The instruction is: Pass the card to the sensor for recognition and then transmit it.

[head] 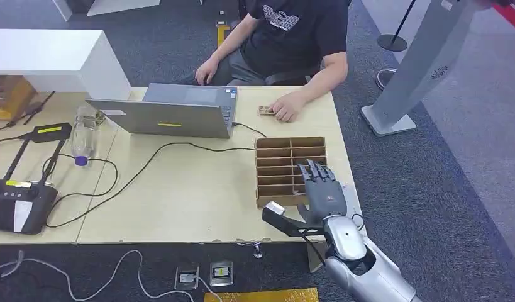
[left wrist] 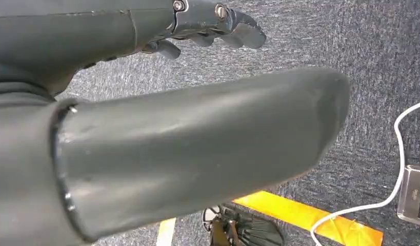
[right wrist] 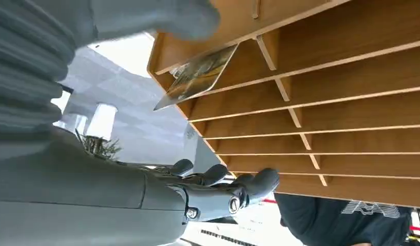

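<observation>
One card [right wrist: 197,77], perhaps, stands in the wooden rack [right wrist: 351,102].

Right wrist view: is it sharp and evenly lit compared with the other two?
Right wrist view: the wooden organizer and card are fairly sharp, the right hand close to the lens is soft, and the bright patch behind is blown out. Left wrist view: the left hand is blurred, the carpet clear. Head view: evenly lit, sharp.
</observation>
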Action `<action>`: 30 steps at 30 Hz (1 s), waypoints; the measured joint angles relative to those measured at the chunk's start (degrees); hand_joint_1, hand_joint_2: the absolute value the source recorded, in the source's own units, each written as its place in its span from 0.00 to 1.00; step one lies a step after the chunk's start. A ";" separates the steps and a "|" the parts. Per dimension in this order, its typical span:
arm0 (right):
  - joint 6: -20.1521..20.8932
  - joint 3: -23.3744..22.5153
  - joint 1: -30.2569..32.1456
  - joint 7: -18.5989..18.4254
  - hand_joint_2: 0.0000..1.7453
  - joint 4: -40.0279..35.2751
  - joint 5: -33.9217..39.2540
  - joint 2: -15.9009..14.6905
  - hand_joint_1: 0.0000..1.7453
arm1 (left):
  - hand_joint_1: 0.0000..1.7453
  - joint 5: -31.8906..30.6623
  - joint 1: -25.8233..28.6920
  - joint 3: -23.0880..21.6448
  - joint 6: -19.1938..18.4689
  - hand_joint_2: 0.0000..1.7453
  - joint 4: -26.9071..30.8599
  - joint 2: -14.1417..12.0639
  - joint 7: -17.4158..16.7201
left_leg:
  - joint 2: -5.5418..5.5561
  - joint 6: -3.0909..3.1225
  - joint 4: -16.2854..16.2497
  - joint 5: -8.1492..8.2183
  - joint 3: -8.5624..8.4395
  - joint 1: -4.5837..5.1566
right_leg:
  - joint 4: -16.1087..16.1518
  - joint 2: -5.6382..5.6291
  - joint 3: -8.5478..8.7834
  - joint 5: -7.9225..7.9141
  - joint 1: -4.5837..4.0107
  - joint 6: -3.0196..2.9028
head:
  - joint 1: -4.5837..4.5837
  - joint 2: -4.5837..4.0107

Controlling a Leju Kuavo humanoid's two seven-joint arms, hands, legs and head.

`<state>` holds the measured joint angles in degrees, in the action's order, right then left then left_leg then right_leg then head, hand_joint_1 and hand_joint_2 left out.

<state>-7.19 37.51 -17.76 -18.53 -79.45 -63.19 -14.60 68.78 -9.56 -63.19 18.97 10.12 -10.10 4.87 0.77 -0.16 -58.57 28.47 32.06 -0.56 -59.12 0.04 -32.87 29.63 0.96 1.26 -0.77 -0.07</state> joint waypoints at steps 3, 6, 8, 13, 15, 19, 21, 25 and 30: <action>-0.09 -0.02 -0.01 -0.11 1.00 0.46 -0.07 0.00 0.84 | 0.00 -0.20 0.00 0.00 0.00 0.00 0.00 0.00 0.00 | 0.00 0.00 0.00 0.00 0.00 0.00 | 0.00 0.00 0.00 0.00 0.00 0.00 | 0.00 0.00; -0.09 -0.04 0.00 -0.35 1.00 0.55 -0.11 -0.02 0.84 | 0.00 -0.22 0.00 -0.02 0.00 0.00 0.00 -0.02 0.00 | 0.00 0.00 0.00 0.00 0.00 0.00 | 0.01 -0.01 -0.01 0.00 0.00 0.00 | 0.00 0.00; -0.09 -0.07 0.00 -0.46 1.00 0.57 -0.20 -0.04 0.86 | 0.00 -0.33 0.00 -0.02 -0.02 0.00 0.00 -0.02 0.00 | 0.00 0.00 0.00 0.00 -0.01 0.00 | 0.00 -0.01 0.00 0.00 0.00 0.00 | 0.02 0.00; -0.02 -0.09 0.00 -0.68 1.00 0.57 -0.53 -0.15 0.86 | 0.00 -0.33 0.00 -0.02 -0.04 0.00 0.00 -0.04 0.00 | 0.00 0.00 0.00 0.00 -0.01 0.00 | 0.01 -0.01 -0.01 0.00 0.00 0.00 | 0.00 0.00; 0.04 -0.09 0.01 -0.81 1.00 0.57 -0.68 -0.22 0.86 | 0.00 -0.35 0.00 -0.02 -0.07 0.00 0.00 -0.07 0.00 | 0.00 0.00 0.00 0.00 -0.01 0.00 | 0.00 -0.01 -0.01 0.00 0.00 0.00 | 0.00 0.00; 0.24 -0.11 0.02 -1.11 1.00 0.57 -0.96 -0.22 0.80 | 0.00 -0.35 0.00 -0.02 -0.09 0.00 0.00 -0.17 0.00 | 0.00 0.00 0.00 0.00 -0.01 0.00 | 0.00 -0.01 -0.01 0.00 0.00 0.00 | 0.00 0.00; 0.31 -0.11 0.02 -1.18 1.00 0.57 -0.96 -0.24 0.70 | 0.00 -0.35 0.00 -0.02 -0.11 0.00 0.00 -0.17 0.00 | 0.00 0.00 0.00 0.00 -0.01 0.00 | 0.01 -0.01 -0.01 0.00 0.00 0.00 | 0.00 0.00; 0.59 -0.11 0.05 -1.27 1.00 0.57 -1.05 -0.24 0.81 | 0.00 -0.35 0.00 -0.02 -0.35 0.00 0.00 -0.20 0.00 | 0.00 0.00 0.00 0.00 -0.01 0.00 | 0.01 -0.01 -0.01 0.00 0.00 0.00 | 0.00 0.00; 1.49 -0.20 0.05 -1.36 1.00 0.57 -1.38 -0.24 1.00 | 0.00 -0.35 0.00 -0.02 -0.39 0.00 0.02 -0.35 0.00 | 0.00 0.00 0.00 0.00 -0.02 0.00 | 0.00 -0.02 -0.01 0.00 0.00 0.00 | 0.00 0.00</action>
<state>-5.71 37.31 -17.71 -19.89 -78.88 -64.56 -14.84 68.43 -9.56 -63.21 18.58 10.14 -10.45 4.87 0.77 -0.16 -58.57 28.47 32.04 -0.56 -59.11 0.03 -32.88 29.63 0.96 1.26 -0.77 -0.07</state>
